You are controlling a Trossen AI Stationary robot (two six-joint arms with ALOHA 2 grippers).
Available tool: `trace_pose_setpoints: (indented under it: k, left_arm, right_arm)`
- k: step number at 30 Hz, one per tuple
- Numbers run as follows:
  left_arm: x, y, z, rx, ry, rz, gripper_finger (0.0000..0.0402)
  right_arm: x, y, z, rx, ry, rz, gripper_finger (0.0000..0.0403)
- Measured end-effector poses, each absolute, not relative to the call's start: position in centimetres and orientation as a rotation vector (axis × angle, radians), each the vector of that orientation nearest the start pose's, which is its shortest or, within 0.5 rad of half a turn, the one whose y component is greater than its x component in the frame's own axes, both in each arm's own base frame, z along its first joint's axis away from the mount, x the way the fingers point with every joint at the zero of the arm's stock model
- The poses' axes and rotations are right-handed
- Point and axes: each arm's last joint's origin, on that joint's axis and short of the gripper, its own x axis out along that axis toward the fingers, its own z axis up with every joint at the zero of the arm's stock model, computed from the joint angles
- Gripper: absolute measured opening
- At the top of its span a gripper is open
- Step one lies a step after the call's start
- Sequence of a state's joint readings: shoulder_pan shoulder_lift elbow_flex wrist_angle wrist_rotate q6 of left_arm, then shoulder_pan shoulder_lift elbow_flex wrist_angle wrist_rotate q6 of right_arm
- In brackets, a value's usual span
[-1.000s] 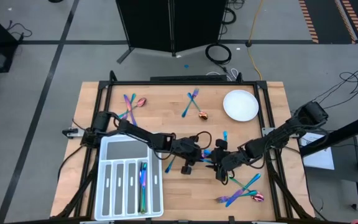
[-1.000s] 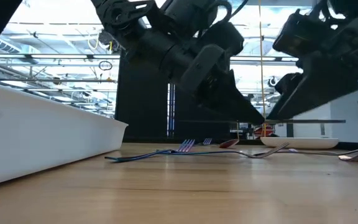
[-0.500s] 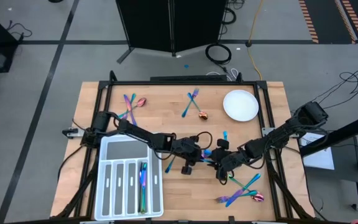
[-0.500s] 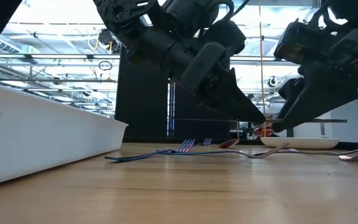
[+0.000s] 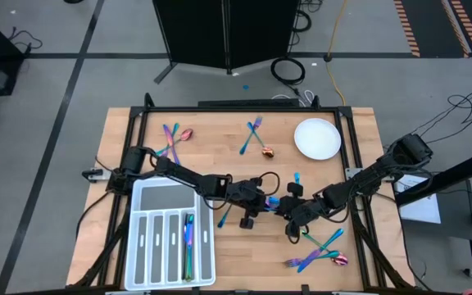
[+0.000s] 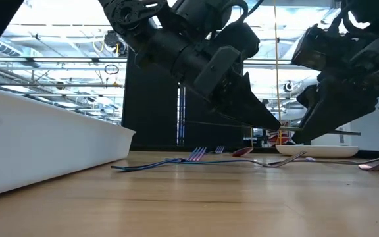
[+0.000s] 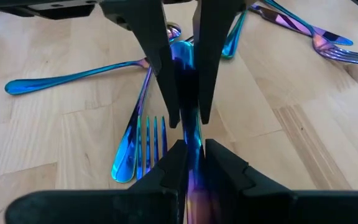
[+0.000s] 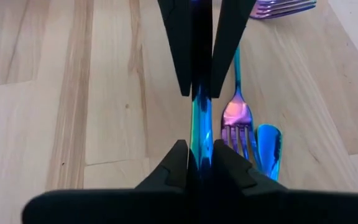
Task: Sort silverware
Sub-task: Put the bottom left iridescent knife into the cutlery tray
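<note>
Wooden boards are making up the table (image 5: 220, 139), which is sitting on a grey floor with a black cabinet (image 5: 224, 33) standing behind it. Both arms are reaching toward the middle of the table and meeting there. The left gripper (image 5: 266, 205) and the right gripper (image 5: 288, 210) are pointing at each other tip to tip, and both are pinching the same slim blue-and-purple utensil (image 7: 188, 134) between their fingers, each clamped on one end of it. Seen level across the table, the two grippers are hanging above the wood with their tips together, so the shared piece is being held off the surface. Directly beneath it, a fork (image 8: 236, 121) and a spoon (image 7: 129, 143) are lying side by side on the boards, with another blue spoon (image 7: 73, 78) lying near them. A white tray (image 5: 142, 238) with long compartments is sitting at the near left of the table, and a few rainbow pieces (image 5: 188, 238) are lying in one of its compartments on the right side. A round white plate (image 5: 316, 138) is resting at the far right. More silverware is lying loose: a small group (image 5: 173, 138) at the far left, a fork near the far middle crossed with a coppery-bowled spoon, and a cluster (image 5: 322, 252) at the near right.
</note>
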State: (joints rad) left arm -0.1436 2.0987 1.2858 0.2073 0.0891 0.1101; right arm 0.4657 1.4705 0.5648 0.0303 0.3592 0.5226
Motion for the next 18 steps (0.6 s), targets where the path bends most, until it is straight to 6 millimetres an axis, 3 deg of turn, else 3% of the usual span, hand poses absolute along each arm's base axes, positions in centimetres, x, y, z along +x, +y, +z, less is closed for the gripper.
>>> trace_pose_setpoints:
  k: [5,10,14,18]
  left_arm:
    - [43.9,-6.6,14.0,0.128,0.594,-0.246,0.0057]
    - [43.9,-6.3,14.7,0.084,0.583,-0.207,0.0098]
    - [43.2,-5.3,17.5,0.086,0.58,-0.186,0.0129]
    - [41.3,-4.0,21.5,0.122,0.598,-0.173,0.0138]
  right_arm:
    - [23.0,10.4,13.8,0.155,0.796,-0.117,0.002]
    - [23.1,10.4,13.8,0.162,0.791,-0.124,0.002]
    - [23.1,10.4,13.8,0.159,0.789,-0.124,0.002]
    - [22.9,10.3,14.4,0.158,0.77,-0.122,0.002]
